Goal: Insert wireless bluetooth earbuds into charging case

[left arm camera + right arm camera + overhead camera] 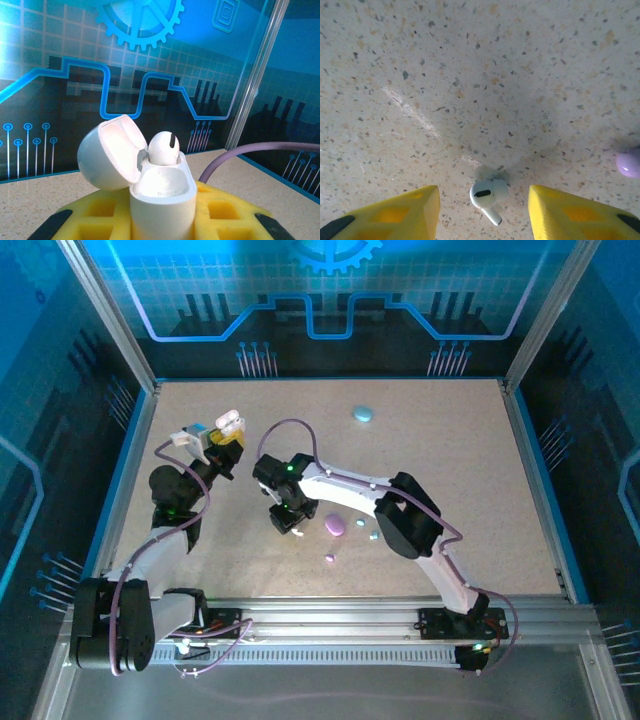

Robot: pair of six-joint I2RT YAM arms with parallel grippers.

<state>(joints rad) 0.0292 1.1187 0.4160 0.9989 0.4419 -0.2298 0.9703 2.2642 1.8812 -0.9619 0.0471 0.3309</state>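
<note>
L gripper [162,216]: fingers closed on white case [162,200], lid open, held above table [440,450].
Seated earbud [164,147]: upright in case's far socket.
R gripper [484,206]: fingers partly open, holding nothing, low over table.
Loose white earbud [487,196]: on table btwn R fingers, untouched.
Purple case [335,526]: just right of R gripper.

White charging case [162,200] and white earbud [487,194] — table [470,75] beige, dark-speckled; blurred lilac thing [630,164], perhaps a case.

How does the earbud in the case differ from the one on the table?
The seated earbud stands upright in the case, stem hidden; the loose earbud lies flat on the table, stem showing. The seated earbud is docked; the loose earbud lies between the right hand's fingers. Both are white.
</note>
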